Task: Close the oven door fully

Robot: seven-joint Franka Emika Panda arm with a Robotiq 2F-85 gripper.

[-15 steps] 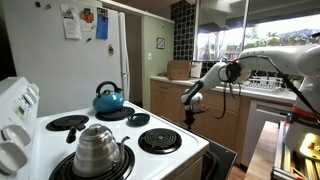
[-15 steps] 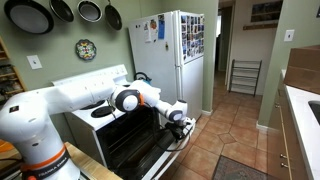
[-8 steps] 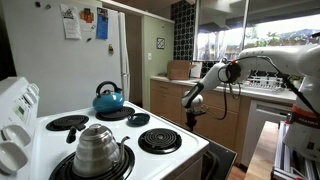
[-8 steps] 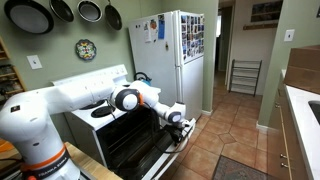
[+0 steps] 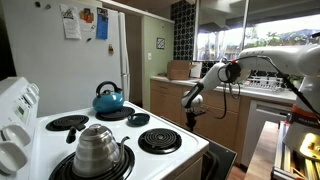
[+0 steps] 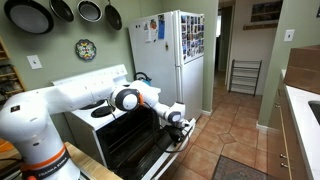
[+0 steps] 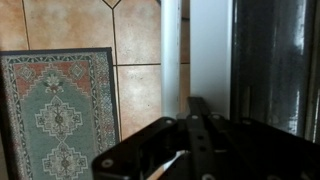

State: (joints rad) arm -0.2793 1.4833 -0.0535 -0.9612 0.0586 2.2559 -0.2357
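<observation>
Exterior view from behind the stove: white cooking surface (image 5: 196, 152) with four coil burners. A blue kettle (image 5: 108, 98) sits on a far burner and a steel kettle (image 5: 97, 148) on a near one. A dark corner of the oven door (image 5: 222, 160) sticks out past the front edge, so it is not shut. The arm (image 5: 225, 72) (image 5: 189, 101) reaches in from the side, with the tool pointing down beyond the front of the stove. Can't tell the tool's jaw state from here.

Exterior view from the front: oven door (image 6: 158, 158) hangs open, tilted outward from the bottom, and the dark cavity with racks shows above it. The white arm (image 6: 75, 95) crosses in front of the stove (image 6: 85, 83). The tool (image 6: 178, 119) is at the door's upper free edge, touching or just beside it. Its jaws are too small to read. A white refrigerator (image 6: 178, 55) stands beside the stove and black pans (image 6: 60, 12) hang on the wall.

Wrist view: tool (image 7: 193, 128) fills the bottom as a black mass, and I cannot tell whether it is gripping. A pale handle bar (image 7: 171, 50) runs vertically just ahead of it, with the oven door's black glass (image 7: 272, 70) to the side. A patterned rug (image 7: 55, 110) lies on the tiled floor (image 7: 135, 30).
</observation>
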